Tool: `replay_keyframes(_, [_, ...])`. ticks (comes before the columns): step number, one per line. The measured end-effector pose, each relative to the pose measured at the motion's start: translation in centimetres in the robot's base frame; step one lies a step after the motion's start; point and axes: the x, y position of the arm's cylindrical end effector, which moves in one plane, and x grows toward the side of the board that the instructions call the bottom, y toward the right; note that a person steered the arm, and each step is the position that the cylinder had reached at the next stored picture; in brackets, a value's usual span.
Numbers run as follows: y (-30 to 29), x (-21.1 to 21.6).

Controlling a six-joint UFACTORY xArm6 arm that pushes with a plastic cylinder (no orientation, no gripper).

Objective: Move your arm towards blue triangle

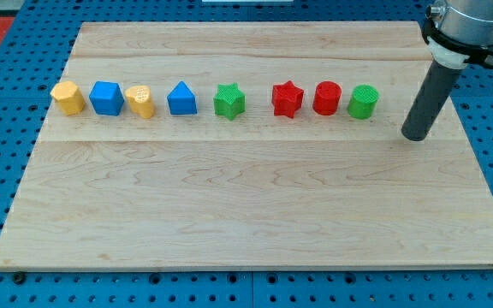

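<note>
Camera view: my tip (417, 135) beside green cylinder (363, 102).

two yellow blocks (68, 97), two blue, two green, two red

No writing, label, brand mark, number or sign can be read anywhere in the camera view.
</note>
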Motion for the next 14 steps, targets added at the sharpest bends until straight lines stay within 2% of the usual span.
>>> replay_keyframes(4, [-0.6, 0.8])
replay_keyframes(6, [-6.5, 0.8])
replay_keyframes(9, [-23.3, 1.2])
replay_keyframes(10, [-23.3, -0.3])
replay_keyframes(12, [-24.3, -0.2])
replay_keyframes(13, [-27.4, -0.2])
replay_keyframes(14, [-28.0, -0.6])
